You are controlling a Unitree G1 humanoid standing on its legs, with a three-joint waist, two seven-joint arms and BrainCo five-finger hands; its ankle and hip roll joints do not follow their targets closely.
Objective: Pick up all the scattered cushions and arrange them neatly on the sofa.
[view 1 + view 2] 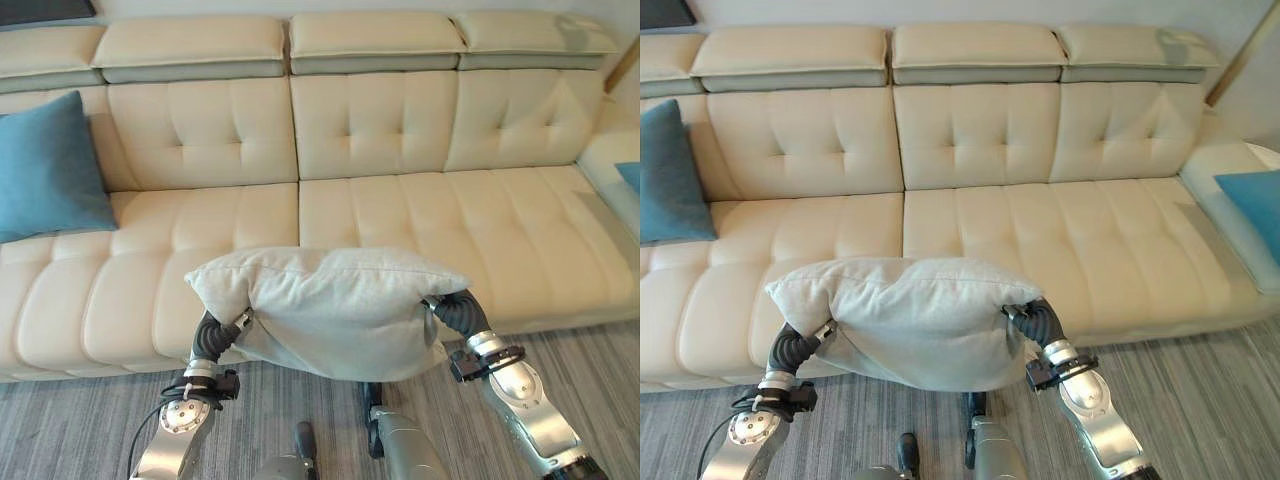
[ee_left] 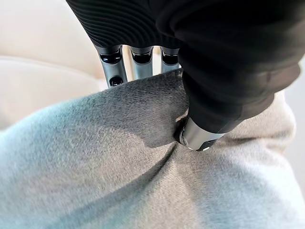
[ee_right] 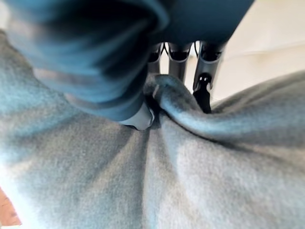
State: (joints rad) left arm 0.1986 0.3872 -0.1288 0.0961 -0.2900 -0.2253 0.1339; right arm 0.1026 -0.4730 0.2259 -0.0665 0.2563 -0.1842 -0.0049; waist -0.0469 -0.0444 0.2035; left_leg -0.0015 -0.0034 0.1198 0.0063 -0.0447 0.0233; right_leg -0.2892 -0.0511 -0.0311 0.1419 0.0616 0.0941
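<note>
A light grey cushion [image 1: 330, 310] hangs between my two hands, above the floor and just in front of the cream sofa [image 1: 400, 210]. My left hand [image 2: 200, 129] pinches its left end, thumb pressed into the cloth and fingers [image 2: 114, 71] behind it. My right hand [image 3: 138, 114] grips the right end the same way, with a fold of cloth caught between thumb and fingers [image 3: 202, 81]. A blue cushion [image 1: 45, 165] leans upright against the sofa back at the far left. Another blue cushion [image 1: 1252, 205] lies on the sofa's right wing.
The sofa's middle and right seats [image 1: 470, 235] are bare. Grey striped carpet [image 1: 590, 370] runs along the sofa's front edge.
</note>
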